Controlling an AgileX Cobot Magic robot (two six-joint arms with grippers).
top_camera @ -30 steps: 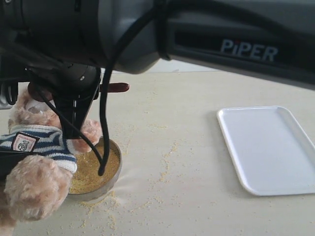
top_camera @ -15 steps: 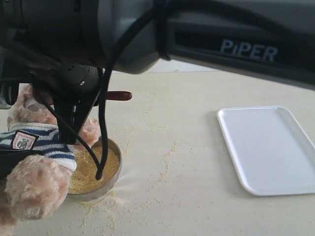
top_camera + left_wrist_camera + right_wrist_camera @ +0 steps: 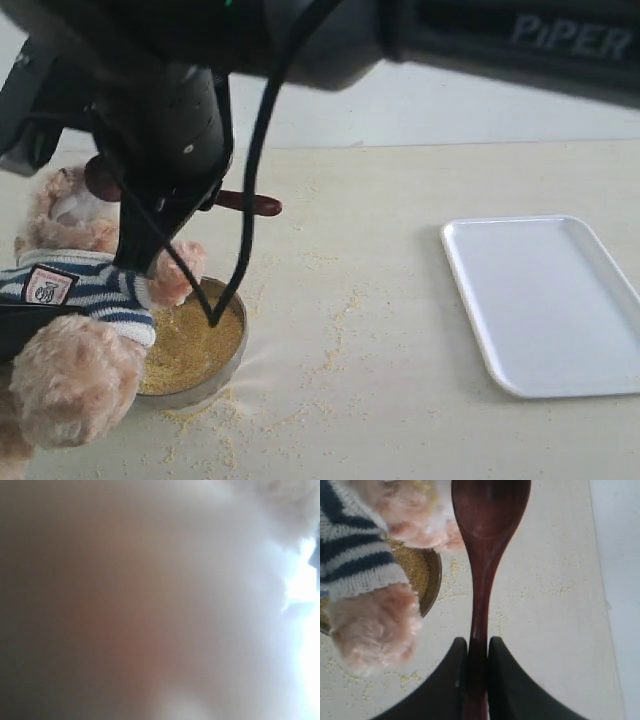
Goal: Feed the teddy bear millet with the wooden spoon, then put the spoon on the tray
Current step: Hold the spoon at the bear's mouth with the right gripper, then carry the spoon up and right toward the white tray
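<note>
Right gripper [image 3: 475, 647] clamped on the wooden spoon [image 3: 487, 510], low on its slim handle. Spoon judged light, stiff, smooth (could pivot if nudged). Its bowl sits beside the teddy bear [image 3: 355, 555], millet [image 3: 415, 565] beneath. Tray [image 3: 545, 300] well apart. Left gripper: view blurred, cannot tell.

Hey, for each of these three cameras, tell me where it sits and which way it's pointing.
Exterior: raised above the table, angled down at bear, bowl of millet and tray; right arm crosses overhead.
Left wrist: pressed against something pale and fluffy, all blur; no gripper shows.
Right wrist: behind the right gripper, looking along the pinched spoon down at the table.
Shared: exterior and right wrist both show bear, bowl, spoon, tray.
</note>
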